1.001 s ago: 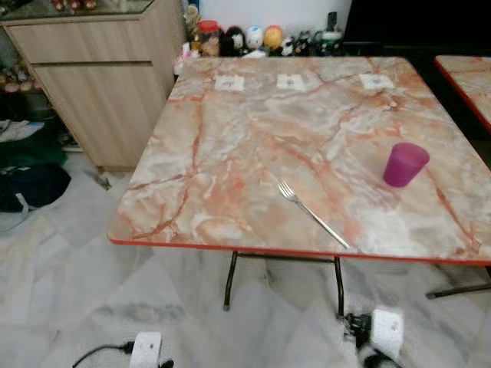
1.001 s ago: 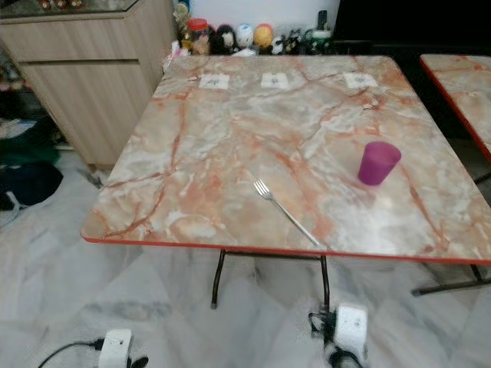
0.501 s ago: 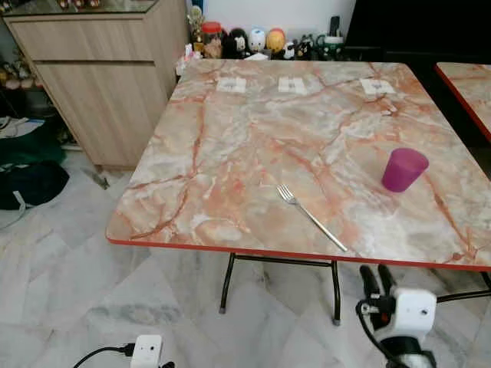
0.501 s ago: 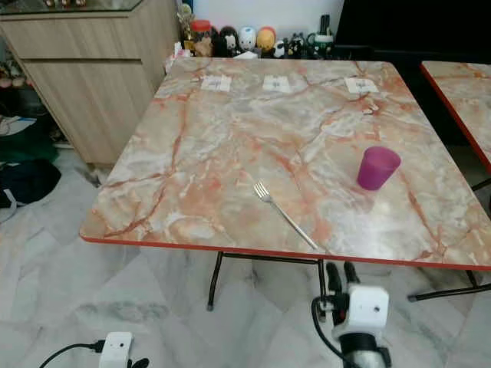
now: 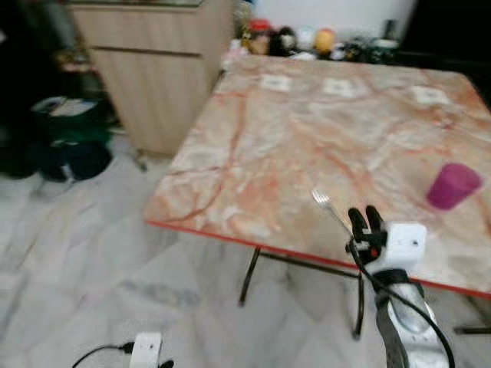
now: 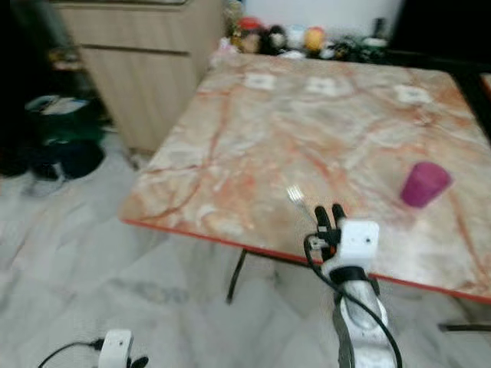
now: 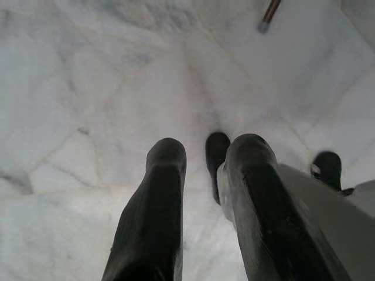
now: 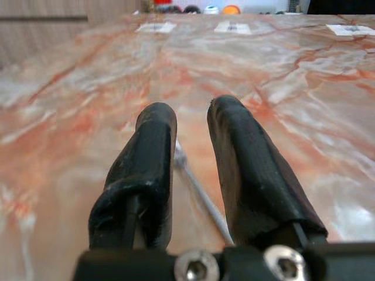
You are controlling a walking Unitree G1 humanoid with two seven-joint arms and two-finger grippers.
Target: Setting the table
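A silver fork (image 5: 325, 205) lies on the marbled table (image 5: 307, 130) near its red front edge, tines pointing away from me. A purple cup (image 5: 453, 186) stands upright further right. My right gripper (image 5: 366, 221) is raised at the front edge, just above the fork's handle end. In the right wrist view its fingers stand open (image 8: 190, 111) and the fork (image 8: 198, 186) runs along the gap between them, below the pads. My left gripper (image 7: 208, 146) hangs low over the floor, open and holding nothing.
A wooden cabinet (image 5: 153, 69) stands left of the table, with dark bags (image 5: 65, 149) on the floor beside it. Small figurines (image 5: 307, 38) and paper cards (image 5: 337, 87) line the table's far side. Black table legs (image 5: 249, 276) stand under the front edge.
The camera has swung, shifting the table to the right, and the picture is blurred. My right gripper has risen from below the table edge up to the fork's handle.
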